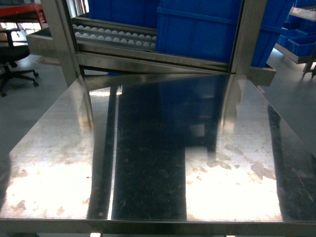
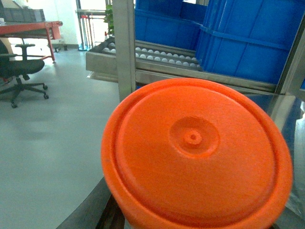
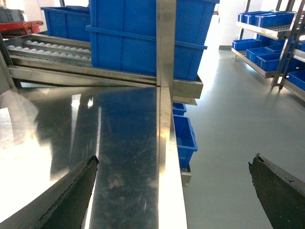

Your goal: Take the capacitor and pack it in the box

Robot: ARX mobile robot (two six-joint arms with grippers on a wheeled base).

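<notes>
Orange round capacitor (image 2: 195, 152) fills view (blue crates (image 2: 248, 43) behind).

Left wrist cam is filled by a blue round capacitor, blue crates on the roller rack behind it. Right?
Not quite: the round capacitor is orange, not blue, as the left wrist view shows. The rest stands: it fills most of that view, and blue crates sit on the roller rack behind it.

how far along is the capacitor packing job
Done: nothing visibly packed; the steel table shows no box in the head view. In hand: the left wrist view is filled by an orange round capacitor, apparently carried, though its gripper is hidden. The right gripper is open and holds nothing. Left: reaching a box and placing it.
</notes>
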